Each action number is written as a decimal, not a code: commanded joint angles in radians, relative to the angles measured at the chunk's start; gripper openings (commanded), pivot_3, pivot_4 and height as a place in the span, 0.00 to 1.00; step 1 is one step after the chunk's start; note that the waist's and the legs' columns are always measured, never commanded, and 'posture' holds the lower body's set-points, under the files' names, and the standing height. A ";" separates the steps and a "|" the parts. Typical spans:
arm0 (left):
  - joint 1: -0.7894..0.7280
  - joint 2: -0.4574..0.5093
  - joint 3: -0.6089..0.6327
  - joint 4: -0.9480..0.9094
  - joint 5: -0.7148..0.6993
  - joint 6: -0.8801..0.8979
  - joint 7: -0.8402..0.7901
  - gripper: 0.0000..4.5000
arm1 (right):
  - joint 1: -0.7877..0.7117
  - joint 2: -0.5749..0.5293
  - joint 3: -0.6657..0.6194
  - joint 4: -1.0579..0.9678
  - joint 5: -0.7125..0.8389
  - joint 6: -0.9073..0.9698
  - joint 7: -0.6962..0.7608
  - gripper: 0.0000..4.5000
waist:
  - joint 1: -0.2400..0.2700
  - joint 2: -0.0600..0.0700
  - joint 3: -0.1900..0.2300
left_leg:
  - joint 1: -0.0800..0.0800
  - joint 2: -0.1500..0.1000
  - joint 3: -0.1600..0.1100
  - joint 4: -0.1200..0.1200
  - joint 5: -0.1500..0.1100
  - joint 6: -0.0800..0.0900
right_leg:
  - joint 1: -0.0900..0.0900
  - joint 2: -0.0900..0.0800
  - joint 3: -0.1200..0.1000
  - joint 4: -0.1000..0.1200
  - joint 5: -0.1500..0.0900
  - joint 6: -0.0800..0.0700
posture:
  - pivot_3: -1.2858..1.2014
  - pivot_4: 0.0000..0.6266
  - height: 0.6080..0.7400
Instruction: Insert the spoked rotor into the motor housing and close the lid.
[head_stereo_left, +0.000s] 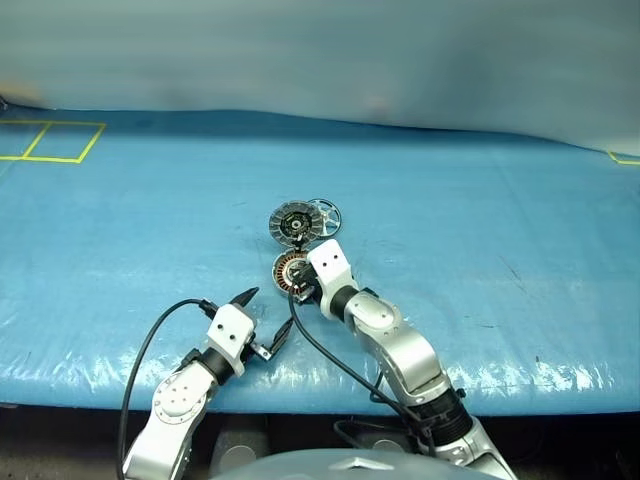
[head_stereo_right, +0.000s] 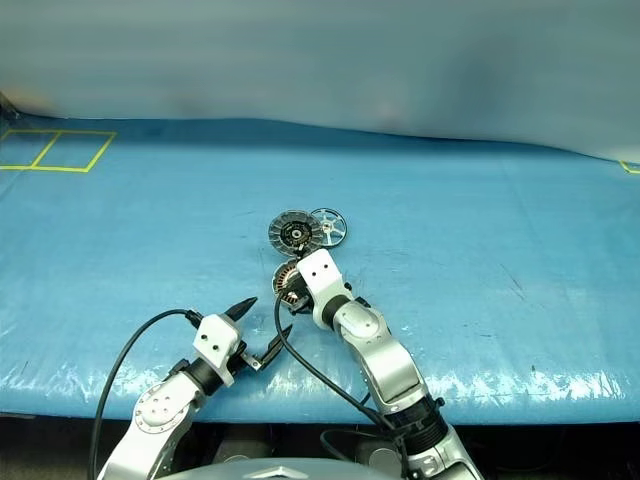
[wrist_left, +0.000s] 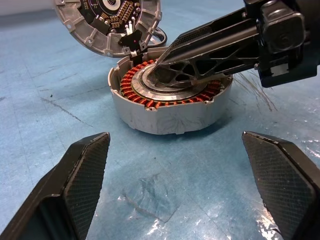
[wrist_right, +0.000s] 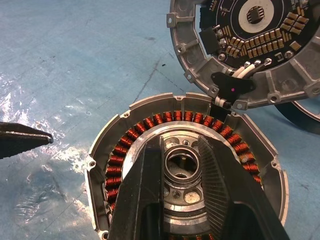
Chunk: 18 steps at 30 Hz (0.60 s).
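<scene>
- The housing (wrist_right: 185, 172) sits on the blue counter (head_stereo_left: 480, 200).
- The right pincer (wrist_right: 182, 172), nearly closed, pokes into its silver middle.
- The lid (head_stereo_left: 293, 223) leans on the housing's far edge.
- The rotor (head_stereo_left: 324, 215) lies beside the lid.
- The left pincer (wrist_left: 175, 165) is wide and holds nothing.

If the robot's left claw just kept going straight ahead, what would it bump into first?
Probably the motor housing, which lies directly ahead of the open left gripper across bare blue mat; the right gripper is at its centre.

I count one housing (head_stereo_left: 291, 269), one lid (head_stereo_left: 292, 223), one rotor (head_stereo_left: 324, 214) and two grippers, left (head_stereo_left: 268, 320) and right (wrist_right: 184, 172).
</scene>
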 joint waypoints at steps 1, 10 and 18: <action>-0.006 -0.002 0.004 -0.001 0.002 -0.032 -0.003 1.00 | 0.004 0.006 -0.003 0.008 -0.002 0.005 -0.002 0.31 | 0.000 0.000 0.000 | 0.000 0.000 0.000 0.000 0.000 0.000 | 0.000 0.000 0.000 0.000 0.000 0.000 | 0.52 0.24 1.00; -0.003 -0.002 0.005 0.014 0.002 -0.042 0.000 1.00 | 0.056 -0.034 -0.035 -0.216 0.086 0.096 0.062 0.65 | 0.003 0.000 0.000 | -0.002 0.000 0.000 0.000 0.000 0.000 | 0.000 0.000 0.000 0.000 0.000 0.000 | 0.52 0.24 1.00; -0.015 -0.009 -0.005 0.025 -0.002 -0.044 -0.006 1.00 | 0.031 -0.074 -0.024 -0.320 0.049 0.257 0.010 0.21 | 0.001 0.000 0.000 | -0.001 0.001 0.000 0.000 0.000 0.000 | -0.001 0.000 0.000 0.000 0.000 0.000 | 0.52 0.24 1.00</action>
